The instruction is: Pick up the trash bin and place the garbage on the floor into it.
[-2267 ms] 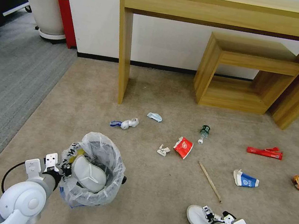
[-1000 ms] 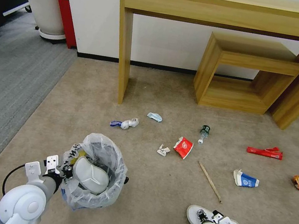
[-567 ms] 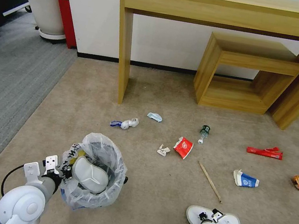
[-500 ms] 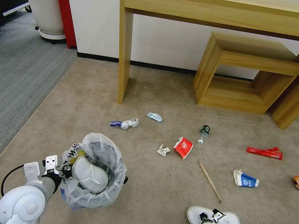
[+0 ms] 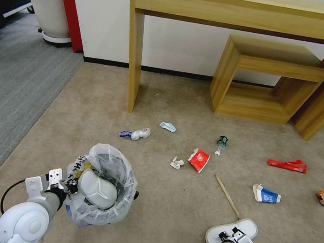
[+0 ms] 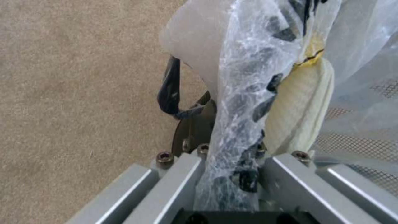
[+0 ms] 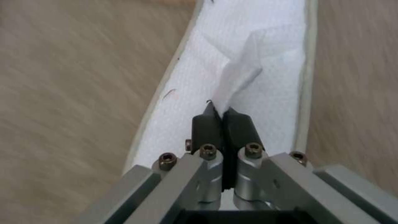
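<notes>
Right gripper (image 7: 224, 119): black pads pressed together on the thin white strap of the flat white fabric slipper (image 5: 235, 230). Grip is on the strap fold alone, not the sole. The slipper lies near my right side on the beige carpet (image 5: 161, 225), toe angled toward the thin wooden stick (image 5: 227, 196), which sits just beside it.

Left gripper (image 6: 232, 174): pinching the crinkled plastic liner at the rim of the small round trash bin lined with clear plastic bearing black lettering and a yellow patch (image 5: 102, 186). I can't tell whether the hard rim is between the pads or only the bag. A second white slipper (image 5: 97, 188) already sits inside, propped high near the mouth.

Risks as I judge them:
- Strap is soft; the slipper may dangle, swing, or slide out of the pinch on the carry across.
- If the left hold is liner only, the bag could pull free or the bin tilt under added weight.
- The slipper already inside narrows the opening; this one may catch on the rim and tip out.
- Toe could drag the stick along

Remaining litter lies well apart, farther ahead
</notes>
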Tool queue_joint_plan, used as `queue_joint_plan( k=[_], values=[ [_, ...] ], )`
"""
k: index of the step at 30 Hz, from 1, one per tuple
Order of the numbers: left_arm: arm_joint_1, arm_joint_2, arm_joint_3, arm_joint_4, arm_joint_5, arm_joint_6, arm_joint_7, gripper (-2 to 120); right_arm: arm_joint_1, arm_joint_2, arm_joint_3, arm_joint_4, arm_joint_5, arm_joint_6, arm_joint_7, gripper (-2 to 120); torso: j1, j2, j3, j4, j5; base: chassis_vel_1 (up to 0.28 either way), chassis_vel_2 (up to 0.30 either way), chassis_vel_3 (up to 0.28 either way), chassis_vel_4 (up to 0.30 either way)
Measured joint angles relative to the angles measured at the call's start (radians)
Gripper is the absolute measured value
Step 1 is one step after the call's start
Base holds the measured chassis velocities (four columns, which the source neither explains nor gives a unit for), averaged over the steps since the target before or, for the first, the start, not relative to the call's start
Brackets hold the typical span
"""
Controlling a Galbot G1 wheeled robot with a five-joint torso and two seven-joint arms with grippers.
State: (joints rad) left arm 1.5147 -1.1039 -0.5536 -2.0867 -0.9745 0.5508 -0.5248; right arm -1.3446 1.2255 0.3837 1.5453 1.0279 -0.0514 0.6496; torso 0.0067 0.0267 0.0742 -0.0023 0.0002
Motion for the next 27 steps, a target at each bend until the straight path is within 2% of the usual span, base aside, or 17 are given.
queue_joint_plan(
  k=[5, 10, 12, 13, 16, 17, 20, 21, 23, 24, 27],
  values=[
    [0.0, -0.001, 0.0, 0.0, 0.003, 0.0, 0.0, 0, -0.038, -0.063, 0.019, 0.156, -0.013, 0.062, -0.09, 0, 0.0, 0.0, 0.0, 0.0, 0.0001, 0.0, 0.0, 0.0, 0.0],
    [0.006, -0.003, 0.0, -0.009, 0.006, 0.001, 0.0, 0, -0.055, -0.137, 0.018, 0.296, -0.027, 0.106, -0.143, 0, 0.0, 0.0, 0.0, 0.0001, -0.0003, 0.0, 0.0, 0.0, 0.0],
    [0.006, -0.003, 0.0, -0.011, 0.006, 0.001, 0.0, 0, -0.055, -0.144, 0.017, 0.308, -0.029, 0.108, -0.148, 0, 0.0, 0.0, 0.0, 0.0001, -0.0002, 0.0, 0.0, 0.0, 0.0],
    [0.008, -0.003, 0.0, -0.015, 0.007, 0.003, 0.0, 0, -0.054, -0.174, 0.007, 0.353, -0.034, 0.121, -0.168, 0, 0.0, 0.0, 0.0, -0.0001, -0.0001, 0.0, 0.0, 0.0, 0.0],
    [0.017, -0.002, -0.001, -0.042, 0.005, 0.012, -0.002, 0, 0.016, -0.295, -0.07, 0.5, -0.037, 0.169, -0.252, 0, 0.0, 0.0, 0.0, 0.0, -0.0001, 0.0, 0.0, 0.0, 0.0],
    [0.017, -0.002, -0.001, -0.042, 0.005, 0.012, -0.002, 0, 0.016, -0.295, -0.07, 0.5, -0.037, 0.169, -0.252, 0, 0.0, 0.0, 0.0, 0.0, -0.0001, 0.0, 0.0, 0.0, 0.0],
    [0.028, 0.002, -0.005, -0.07, 0.001, 0.021, -0.005, 0, 0.181, -0.439, -0.181, 0.597, -0.012, 0.223, -0.365, 0, 0.0, 0.0, 0.0, 0.0005, -0.0001, 0.0, 0.0, 0.0, 0.0],
    [0.028, 0.002, -0.005, -0.07, 0.001, 0.021, -0.005, 0, 0.181, -0.439, -0.181, 0.597, -0.012, 0.223, -0.365, 0, 0.0, 0.0, 0.0, 0.0005, -0.0001, 0.0, 0.0, 0.0, 0.0],
    [0.033, 0.005, -0.007, -0.086, -0.004, 0.026, -0.006, 0, 0.273, -0.521, -0.261, 0.631, 0.014, 0.263, -0.433, 0, 0.0, 0.0, 0.0, 0.0002, -0.0003, 0.0, 0.0, 0.0, 0.0],
    [0.033, 0.005, -0.007, -0.086, -0.004, 0.026, -0.006, 0, 0.273, -0.521, -0.261, 0.631, 0.014, 0.263, -0.433, 0, 0.0, 0.0, 0.0, 0.0002, -0.0003, 0.0, 0.0, 0.0, 0.0],
    [0.04, 0.006, -0.01, -0.105, -0.007, 0.029, -0.01, 0, 0.388, -0.593, -0.395, 0.648, 0.023, 0.325, -0.536, 0, 0.0, 0.0, 0.0, 0.0002, -0.0003, 0.0, 0.0, 0.0, 0.0]
  ],
)
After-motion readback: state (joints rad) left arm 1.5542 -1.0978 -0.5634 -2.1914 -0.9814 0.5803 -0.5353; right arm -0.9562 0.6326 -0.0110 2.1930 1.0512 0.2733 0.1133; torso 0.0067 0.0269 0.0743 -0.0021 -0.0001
